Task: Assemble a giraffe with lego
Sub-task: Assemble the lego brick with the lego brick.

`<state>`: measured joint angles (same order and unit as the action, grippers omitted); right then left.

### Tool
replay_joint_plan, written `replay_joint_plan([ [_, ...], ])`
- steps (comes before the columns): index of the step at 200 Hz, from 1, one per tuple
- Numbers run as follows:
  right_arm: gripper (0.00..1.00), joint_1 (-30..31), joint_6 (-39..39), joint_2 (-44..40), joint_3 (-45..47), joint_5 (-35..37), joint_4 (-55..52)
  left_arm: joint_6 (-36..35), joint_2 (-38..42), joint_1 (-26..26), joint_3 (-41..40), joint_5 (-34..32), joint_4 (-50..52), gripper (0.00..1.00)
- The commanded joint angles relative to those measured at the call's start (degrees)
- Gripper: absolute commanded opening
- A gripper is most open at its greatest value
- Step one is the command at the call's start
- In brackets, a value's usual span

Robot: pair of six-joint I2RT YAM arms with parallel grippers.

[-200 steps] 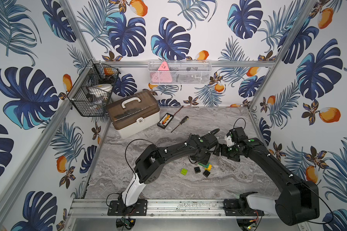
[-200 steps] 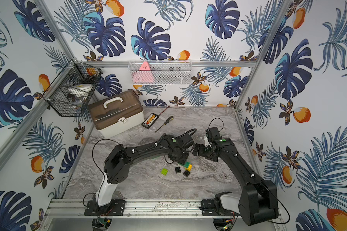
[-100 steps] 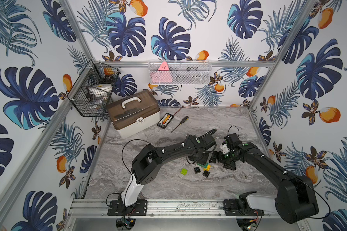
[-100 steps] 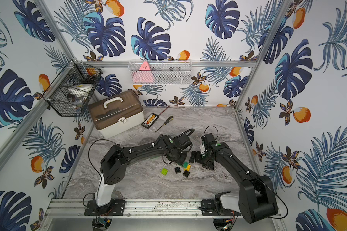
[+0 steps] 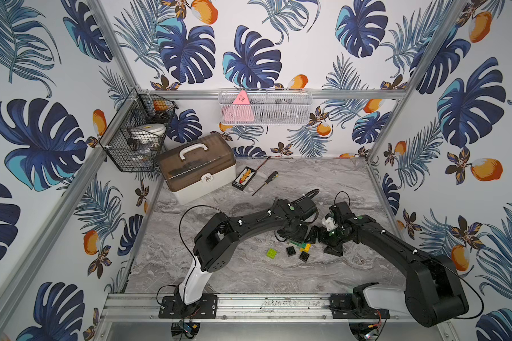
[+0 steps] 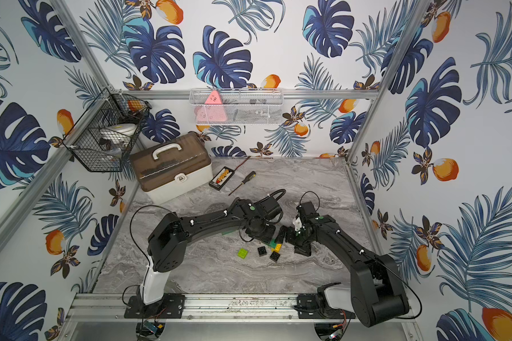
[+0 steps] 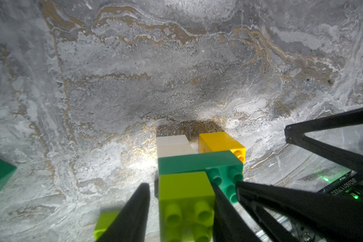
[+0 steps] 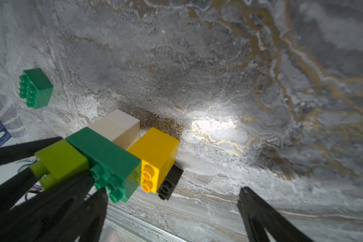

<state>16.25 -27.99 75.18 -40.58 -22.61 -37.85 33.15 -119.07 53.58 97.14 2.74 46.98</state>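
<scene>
The left hand point(image 7: 179, 199) is clamped on the held lime brick point(image 7: 184, 186) at one end of the half-built giraffe point(image 7: 195, 163), with a finger on each side. Counted along the giraffe there are one lime brick, one long dark-green brick, then two white bricks stacked with yellow beside them. That end is up off the bench point(image 7: 176, 73). Whether the yellow is one brick or two I cannot tell.

The right hand point(image 8: 172, 191) has its fingers wide apart and holds nothing, one finger just beside the giraffe's dark-green studs.

Four bricks lie loose. A black brick point(image 5: 291, 251) and a second black brick point(image 5: 304, 256) are just beside the giraffe. One loose lime brick point(image 5: 272, 253) sits a little farther from it, past the blacks. One loose dark-green brick point(image 8: 35, 88) lies apart from the giraffe, on its white side.

Well away from the giraffe lie one screwdriver point(image 5: 266, 182) and one toolbox point(image 5: 197, 168).
</scene>
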Motion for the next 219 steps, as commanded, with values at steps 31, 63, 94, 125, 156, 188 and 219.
replay_joint_plan([
  [31, 0.99, 0.2, -1.2, 2.5, 0.9, 0.6, 2.3, -0.1, 0.0, -0.2, 0.0, -1.1, 3.1, 0.50],
  [63, 0.99, 0.3, -1.2, 3.4, 0.5, 2.3, 2.0, -0.6, 0.6, -0.3, -0.1, -1.2, 3.2, 0.50],
  [94, 1.00, 0.3, -1.5, 4.3, 0.1, 2.9, 2.2, -1.2, 1.2, -0.3, -0.4, -1.0, 3.3, 0.50],
  [125, 1.00, 0.3, -1.9, 4.9, -0.4, 3.5, 2.5, -2.0, 1.8, -0.4, -0.6, -0.2, 3.1, 0.56],
  [156, 1.00, 0.3, -2.2, 5.1, -0.7, 4.1, 2.4, -2.9, 2.5, -0.4, -0.9, 0.3, 2.9, 0.66],
  [188, 1.00, 0.2, -2.5, 5.2, -0.9, 4.5, 2.4, -3.3, 4.2, -0.7, -1.1, -0.1, 2.2, 0.66],
  [219, 1.00, 0.3, -2.7, 5.1, -1.2, 4.8, 2.2, -3.1, 7.8, -2.0, -2.5, -1.8, 2.2, 0.65],
])
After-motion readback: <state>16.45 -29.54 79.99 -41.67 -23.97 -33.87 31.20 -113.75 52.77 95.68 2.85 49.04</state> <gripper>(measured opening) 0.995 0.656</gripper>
